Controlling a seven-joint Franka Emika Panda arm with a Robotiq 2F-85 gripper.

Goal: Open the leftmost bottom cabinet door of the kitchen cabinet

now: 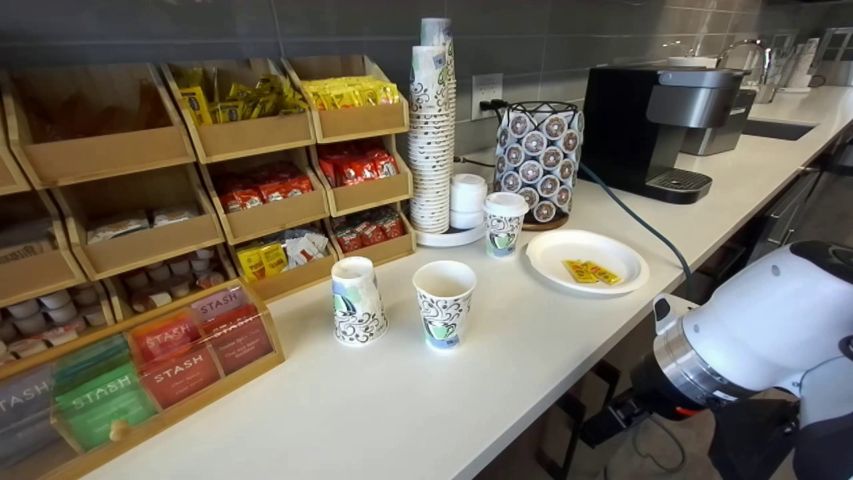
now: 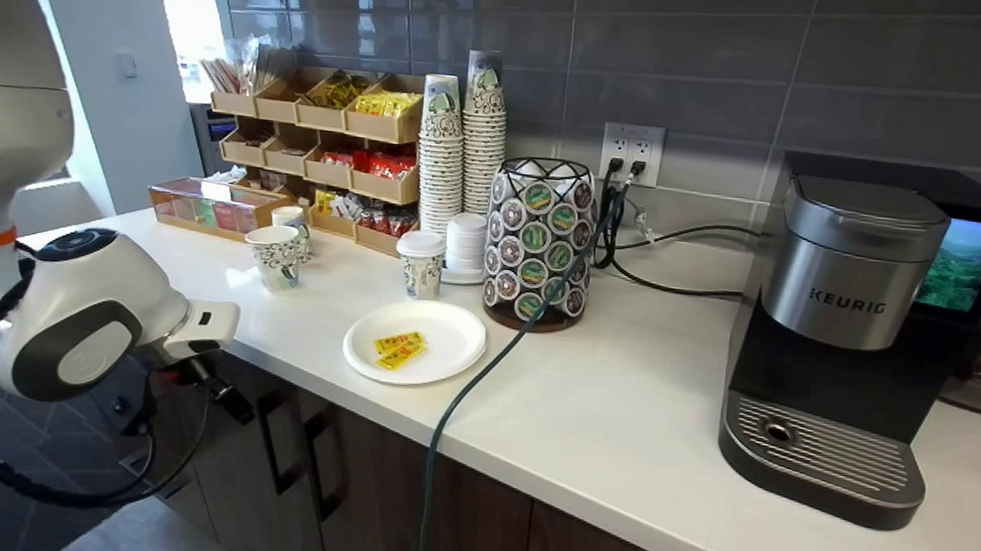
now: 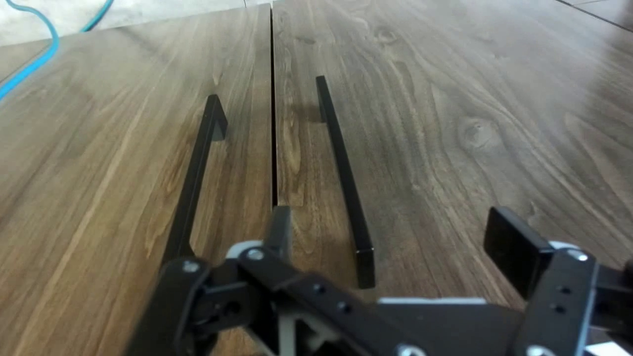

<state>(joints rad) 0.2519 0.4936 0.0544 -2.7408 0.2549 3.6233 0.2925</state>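
Two straight black bar handles stand on two closed brown wood-grain cabinet doors; your two jaws are apart, one handle showing between them.

Cabinet doors: wood, strong grain, smooth, soft sheen
Door handles: metal by the look, smooth, matt
Tool: matt linkages, shiny metal screw heads
Arm: glossy smooth shell, shiny metal ring at the wrist
Worktop: smooth, faintly glossy
Snack rack: pale wood, matt
Cups: printed paper, matt
Wall tiles: smooth, glossy
Coffee maker: silvery metal front, satin
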